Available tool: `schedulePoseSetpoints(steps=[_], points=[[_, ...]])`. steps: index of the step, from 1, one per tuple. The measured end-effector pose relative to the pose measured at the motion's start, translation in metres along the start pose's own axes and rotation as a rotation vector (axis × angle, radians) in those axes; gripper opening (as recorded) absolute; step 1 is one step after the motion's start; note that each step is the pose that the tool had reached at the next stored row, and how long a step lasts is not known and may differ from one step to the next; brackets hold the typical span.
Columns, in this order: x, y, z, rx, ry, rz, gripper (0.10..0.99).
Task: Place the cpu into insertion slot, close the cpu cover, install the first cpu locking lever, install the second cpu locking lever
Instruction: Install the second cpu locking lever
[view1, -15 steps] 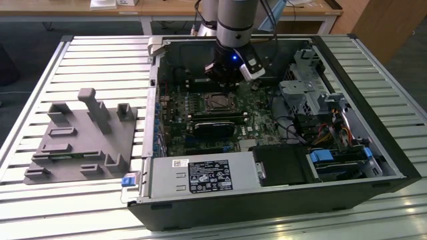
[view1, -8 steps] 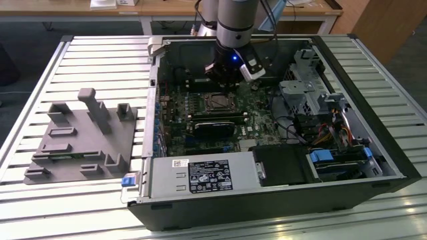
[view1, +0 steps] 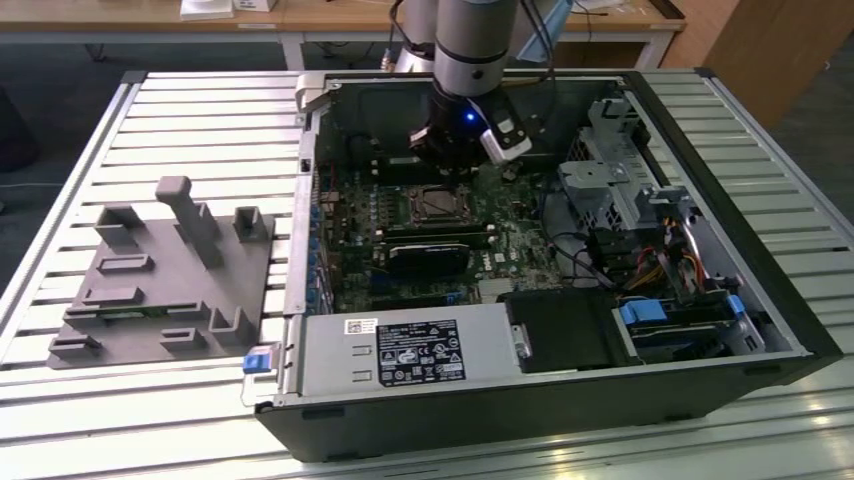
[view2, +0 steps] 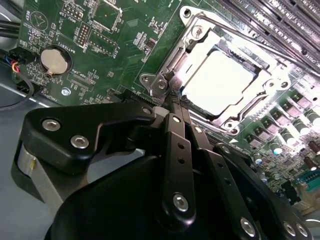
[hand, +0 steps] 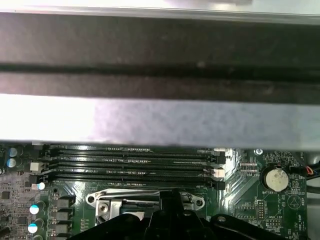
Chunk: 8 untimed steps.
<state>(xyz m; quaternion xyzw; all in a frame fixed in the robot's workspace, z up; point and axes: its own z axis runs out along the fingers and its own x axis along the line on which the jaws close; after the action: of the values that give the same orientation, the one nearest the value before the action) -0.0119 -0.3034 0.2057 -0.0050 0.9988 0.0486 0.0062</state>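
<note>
The tool (view2: 175, 102) is hovering with fingers pressed together at the socket's (view2: 220, 77) edge. The chip (view2: 217, 82) is sitting inside, the metal frame (view2: 200, 35) lying around it at six o'clock from the tool.

Grey fixture block (view1: 158, 285) on slatted table (view1: 80, 400), beside open PC case (view1: 747, 250); coin battery (view2: 53, 59) on mobo.

Glare washes out the cpu (view2: 220, 82) just beyond the hand (view2: 175, 107); the case wall (hand: 160, 120) above blurs, overexposed.
</note>
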Motion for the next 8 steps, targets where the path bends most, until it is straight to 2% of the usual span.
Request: schedulePoseSetpoints(steps=[3,8], points=[[-0.0003,0.0003,-0.0036,0.000,0.0085,0.001,0.122],[-0.0005,0.0016,-0.0179,0.000,0.0156,0.002,0.122]])
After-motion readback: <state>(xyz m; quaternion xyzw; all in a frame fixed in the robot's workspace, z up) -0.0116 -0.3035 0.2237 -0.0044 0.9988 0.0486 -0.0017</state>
